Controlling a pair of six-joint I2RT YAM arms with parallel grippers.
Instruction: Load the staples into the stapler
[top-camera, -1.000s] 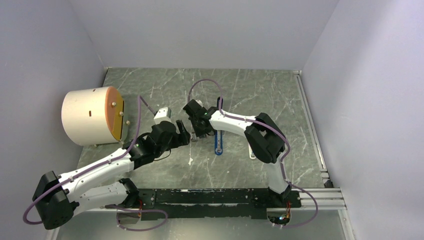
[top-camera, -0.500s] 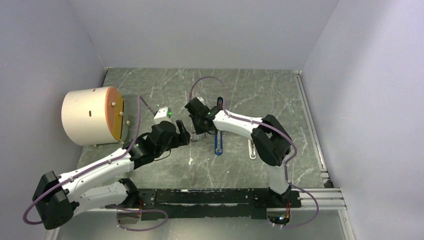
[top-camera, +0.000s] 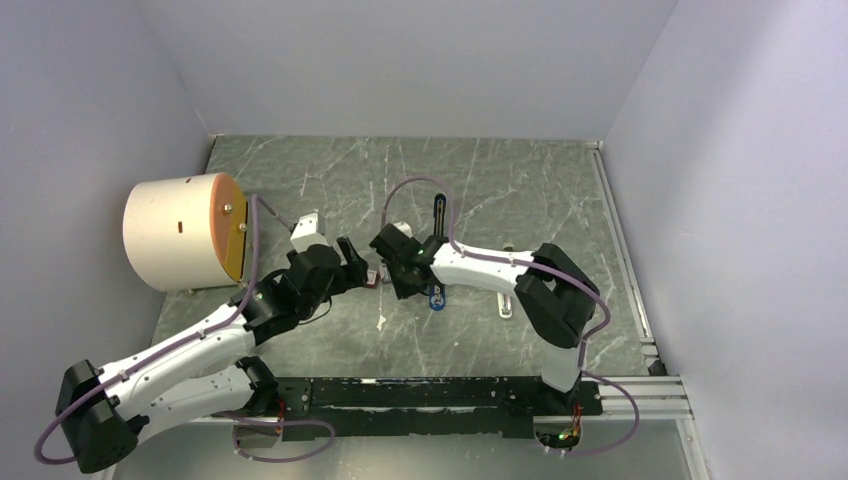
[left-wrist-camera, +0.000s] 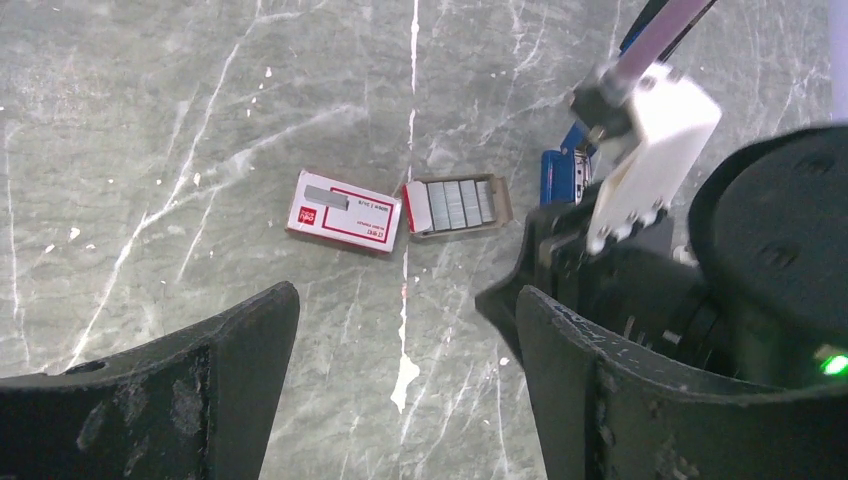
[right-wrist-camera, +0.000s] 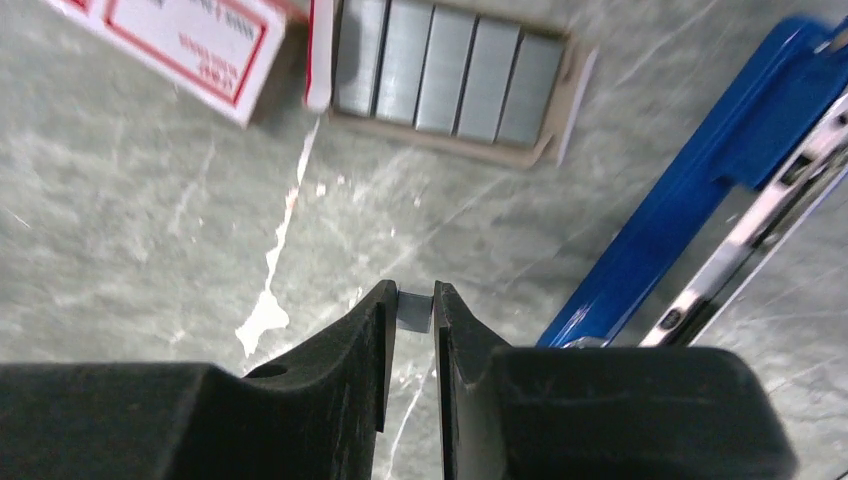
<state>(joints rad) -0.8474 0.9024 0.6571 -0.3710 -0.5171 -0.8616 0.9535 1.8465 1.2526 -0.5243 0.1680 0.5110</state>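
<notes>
The staples sit as grey ribbed strips in an open cardboard tray (right-wrist-camera: 445, 85), next to the red box with white label (right-wrist-camera: 180, 40); both also show in the left wrist view, the tray (left-wrist-camera: 455, 205) and the box (left-wrist-camera: 343, 210). My right gripper (right-wrist-camera: 414, 300) is shut on one small grey staple strip (right-wrist-camera: 414, 310), held above the table beside the blue stapler (right-wrist-camera: 700, 190), which lies opened with its metal channel showing. In the top view the right gripper (top-camera: 405, 280) is just left of the stapler (top-camera: 437, 295). My left gripper (left-wrist-camera: 405, 300) is open and empty, above bare table near the box.
A big beige cylinder with an orange face (top-camera: 185, 232) stands at the left. A pale beige bar (top-camera: 505, 300) lies right of the stapler. A thin black piece (top-camera: 438, 212) lies behind it. The right arm's wrist (left-wrist-camera: 650, 130) crowds the left gripper's right side.
My right gripper has moved toward the near edge, away from the staple tray, with the strip in it. My left arm has shifted a little to the left.
</notes>
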